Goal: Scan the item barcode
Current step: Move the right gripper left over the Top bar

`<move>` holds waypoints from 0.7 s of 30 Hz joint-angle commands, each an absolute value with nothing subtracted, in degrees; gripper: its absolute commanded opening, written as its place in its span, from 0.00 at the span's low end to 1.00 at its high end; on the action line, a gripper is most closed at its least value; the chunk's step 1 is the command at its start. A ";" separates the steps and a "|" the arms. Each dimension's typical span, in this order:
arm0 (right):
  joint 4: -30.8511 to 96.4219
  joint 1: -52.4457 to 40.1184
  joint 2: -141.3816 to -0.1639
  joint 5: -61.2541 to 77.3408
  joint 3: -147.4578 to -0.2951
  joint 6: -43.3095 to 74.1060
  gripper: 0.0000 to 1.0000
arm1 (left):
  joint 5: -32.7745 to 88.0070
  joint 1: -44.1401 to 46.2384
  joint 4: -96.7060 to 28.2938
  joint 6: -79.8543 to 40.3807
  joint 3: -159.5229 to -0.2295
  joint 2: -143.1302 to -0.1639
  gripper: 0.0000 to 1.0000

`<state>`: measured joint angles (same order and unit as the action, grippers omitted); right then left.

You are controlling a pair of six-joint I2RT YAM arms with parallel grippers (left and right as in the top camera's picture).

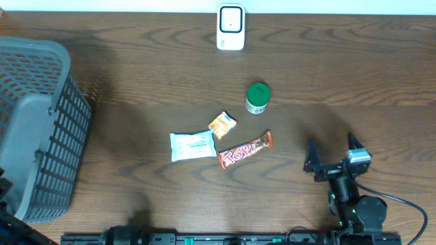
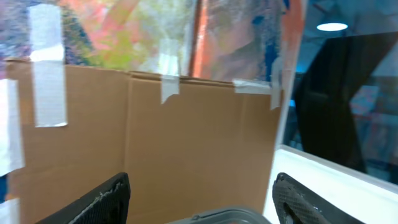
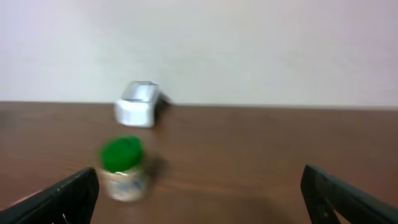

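4 items wait on the table (image 1: 136,75) in a loose cluster at its middle: a green-lidded jar (image 1: 257,97) standing upright, a small orange packet (image 1: 222,124) near it on my side, a white packet (image 1: 192,145) lying flat, and a TOP bar (image 1: 245,150) lying slantwise with one end close beside the white packet. I read that spread as deliberate, most pieces apart enough for 2 fingers to get round them. The scanner (image 1: 230,27) stands at the far edge, well apart from them, so whatever I lift has to be carried up to its face. My right gripper (image 1: 332,155) is held well above the table to the right of the cluster, jaws fully spread and holding nothing. Its wrist view looks past the jar to the scanner, so I judge the jar the likeliest pick. My left gripper (image 2: 202,186) is over the grey basket (image 1: 68,136) on the left, facing a taped cardboard wall (image 2: 155,137); its fingers stand wide apart with nothing between them, which would suit a drop-off spot for scanned goods. The jar is squat and pale-bodied, with a label band and a bright green lid; it is blurred in the wrist view, and I can't find a barcode on any item from here
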<state>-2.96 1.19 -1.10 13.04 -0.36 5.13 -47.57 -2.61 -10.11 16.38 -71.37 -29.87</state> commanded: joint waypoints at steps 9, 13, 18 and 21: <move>4.08 1.10 -2.04 50.30 -0.49 32.97 0.99 | -32.56 -12.73 -18.35 0.58 -71.20 -27.75 0.74; 4.10 1.08 -5.76 50.24 -2.98 39.31 0.99 | -27.27 -14.00 -21.45 -10.48 -71.20 -27.75 0.75; 10.81 1.08 -16.58 51.64 -11.29 33.67 0.99 | -17.78 -14.09 -23.94 -18.76 -71.20 -27.75 0.83; 21.63 1.08 -26.63 52.10 -17.85 22.26 0.99 | -15.46 -14.09 -23.97 -18.76 -71.20 -27.46 0.83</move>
<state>17.80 1.19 -20.05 49.95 -12.86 31.59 -21.56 -13.82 -24.05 -14.52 -71.26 -28.12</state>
